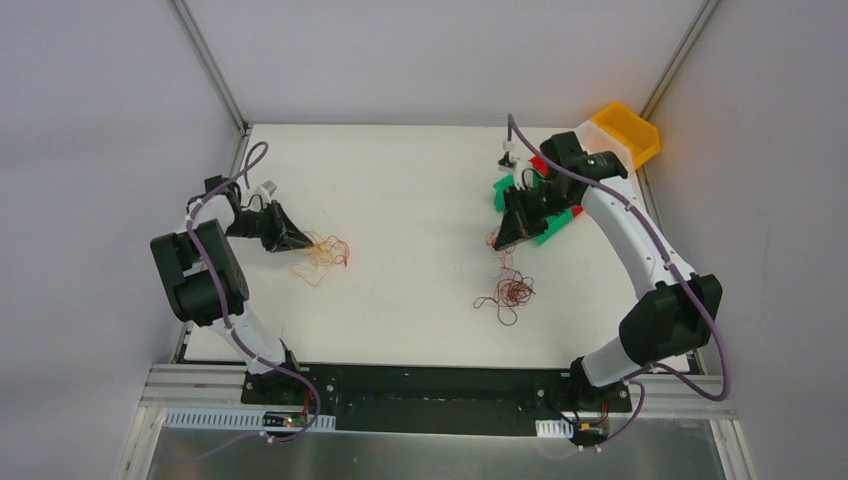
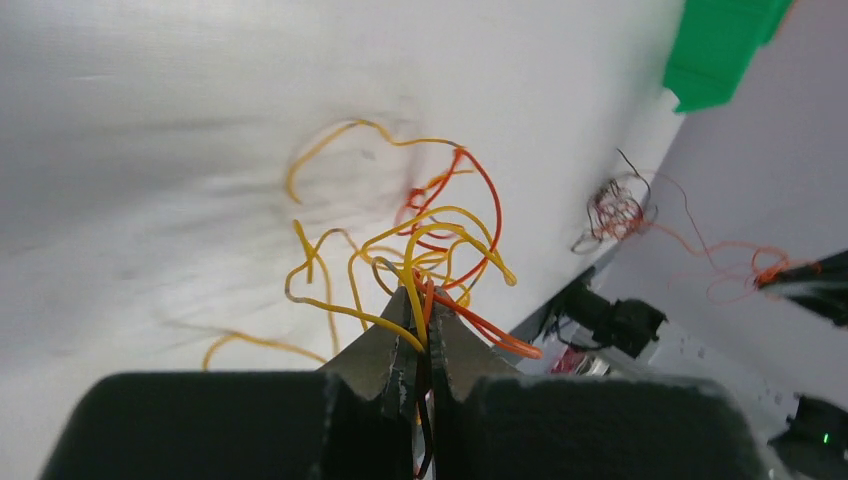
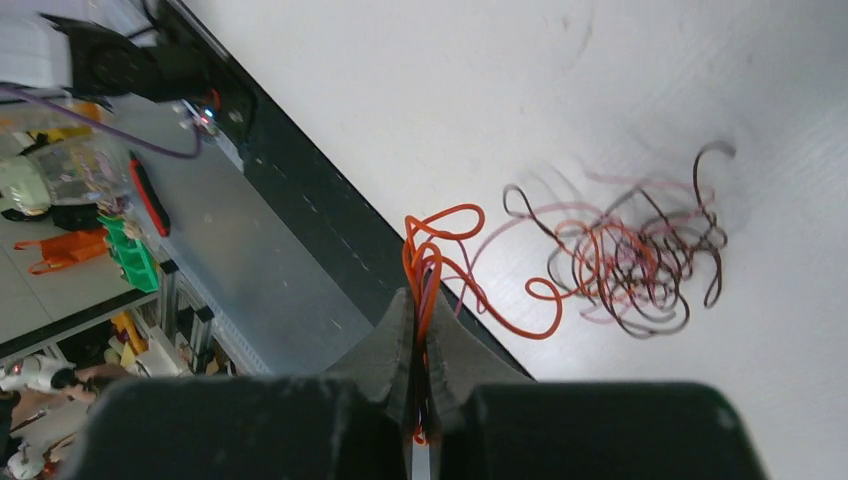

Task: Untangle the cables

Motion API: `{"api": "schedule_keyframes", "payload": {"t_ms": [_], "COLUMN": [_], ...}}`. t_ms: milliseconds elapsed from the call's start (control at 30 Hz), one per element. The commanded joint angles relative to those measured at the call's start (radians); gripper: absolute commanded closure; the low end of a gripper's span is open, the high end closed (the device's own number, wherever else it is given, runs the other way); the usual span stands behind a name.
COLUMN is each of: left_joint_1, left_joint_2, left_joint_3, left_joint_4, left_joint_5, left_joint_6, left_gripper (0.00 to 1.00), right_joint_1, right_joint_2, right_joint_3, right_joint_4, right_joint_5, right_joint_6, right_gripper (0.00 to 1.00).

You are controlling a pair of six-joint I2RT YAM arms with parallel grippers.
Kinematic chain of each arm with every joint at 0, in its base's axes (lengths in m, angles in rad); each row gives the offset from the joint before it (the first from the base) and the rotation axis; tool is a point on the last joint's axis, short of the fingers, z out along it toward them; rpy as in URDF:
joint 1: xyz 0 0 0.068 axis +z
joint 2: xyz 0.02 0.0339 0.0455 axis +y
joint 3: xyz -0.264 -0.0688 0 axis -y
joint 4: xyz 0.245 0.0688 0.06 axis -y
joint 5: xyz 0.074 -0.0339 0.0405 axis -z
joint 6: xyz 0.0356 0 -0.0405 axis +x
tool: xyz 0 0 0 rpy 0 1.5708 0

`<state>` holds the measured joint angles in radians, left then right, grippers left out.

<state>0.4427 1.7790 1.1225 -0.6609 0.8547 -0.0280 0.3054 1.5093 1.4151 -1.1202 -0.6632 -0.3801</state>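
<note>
Two arms are working over one white table [image 1: 400, 180], where the cables [image 1: 325, 255] are lying in two clumps. The left gripper [image 1: 300, 243] is clamping yellow and orange strands of the yellow-orange clump [image 2: 430, 225] near the left edge. The right gripper [image 1: 497, 240] is clamping an orange strand above the dark-red clump [image 1: 510, 292], nearer the near edge. One yellow bin [image 1: 628, 132] is sitting at the far right corner. One green bin is lying partly hidden under the right arm.
</note>
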Motion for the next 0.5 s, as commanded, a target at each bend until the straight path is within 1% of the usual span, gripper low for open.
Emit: {"api": "schedule_keyframes", "payload": {"t_ms": [0,100,167,233,300,367,433,467], "left_joint_1": [-0.133,-0.227,-0.265,-0.274,-0.274,-0.274,-0.276,-0.276], "left_joint_2": [-0.198,-0.273,-0.296,-0.303,-0.293,-0.278,-0.256,-0.243], "left_joint_3": [0.048,0.103,0.135,0.144,0.143,0.129,0.106,0.096], "left_joint_4": [-0.052,-0.049,-0.029,0.005,0.013,0.016,0.022,0.024], "left_joint_5": [0.228,0.297,0.323,0.313,0.299,0.257,0.215,0.179], "left_joint_6": [-0.048,-0.11,-0.167,-0.224,-0.222,-0.214,-0.212,-0.21], "left_gripper": [1.0,1.0,1.0,1.0,1.0,1.0,1.0,0.91], "right_joint_1": [0.048,0.101,0.15,0.2,0.22,0.218,0.201,0.18], "right_joint_2": [0.07,0.12,0.132,0.141,0.146,0.145,0.126,0.108], "right_joint_3": [0.23,0.39,0.477,0.548,0.591,0.57,0.474,0.393], "right_joint_4": [0.071,0.071,0.069,0.072,0.087,0.092,0.09,0.098], "right_joint_5": [-0.125,-0.135,-0.126,-0.127,-0.137,-0.144,-0.131,-0.121], "right_joint_6": [0.104,0.125,0.115,0.115,0.132,0.143,0.115,0.091], "right_gripper": [1.0,1.0,1.0,1.0,1.0,1.0,1.0,1.0]}}
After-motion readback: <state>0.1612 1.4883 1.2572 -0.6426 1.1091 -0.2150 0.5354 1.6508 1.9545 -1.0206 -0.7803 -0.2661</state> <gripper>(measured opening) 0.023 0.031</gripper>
